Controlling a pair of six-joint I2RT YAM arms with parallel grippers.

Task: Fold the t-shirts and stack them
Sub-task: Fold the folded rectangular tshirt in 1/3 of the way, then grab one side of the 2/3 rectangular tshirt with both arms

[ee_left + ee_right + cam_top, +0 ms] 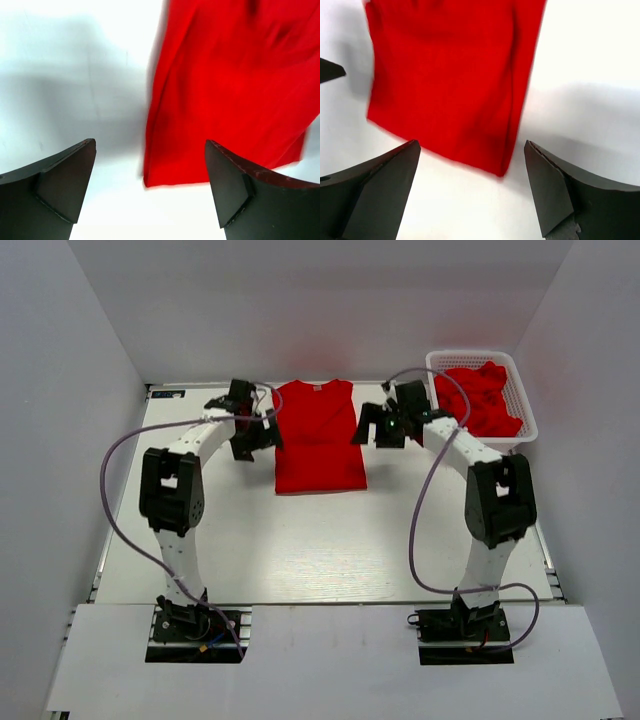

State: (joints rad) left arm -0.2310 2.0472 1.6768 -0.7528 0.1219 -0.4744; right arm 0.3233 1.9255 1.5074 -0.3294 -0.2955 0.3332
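Begins with the white table (320, 540), bare over its near half, leaving room to work. Carries one red shirt (318, 437) laid flat at the far middle, collar away from the arms and hem toward them. Reads as a long panel with no sleeves sticking out (sides likely folded in already, judging by the doubled edge in both wrist views). Lies centred between the two arms, probably for equal reach from either side.

Holds also, at the far right corner, a white mesh basket (470, 354), apart from the flat shirt and filled with a crumpled heap of shirts (482, 400) not yet folded. Stands nearest the right arm, so presumably fetched from on that side.

Finds the left gripper (256, 432) just beside the shirt's left edge, jaws spread wide and holding nothing. Finds the right gripper (378, 428) at the opposite edge, likewise wide apart and empty. Shows from each wrist two dark fingers (65, 185) framing a corner of the shirt on the table below, with no cloth pinched.

Suggests, by that mirrored stance, a two-handed fold to come, hem toward collar. Nothing stacked yet.
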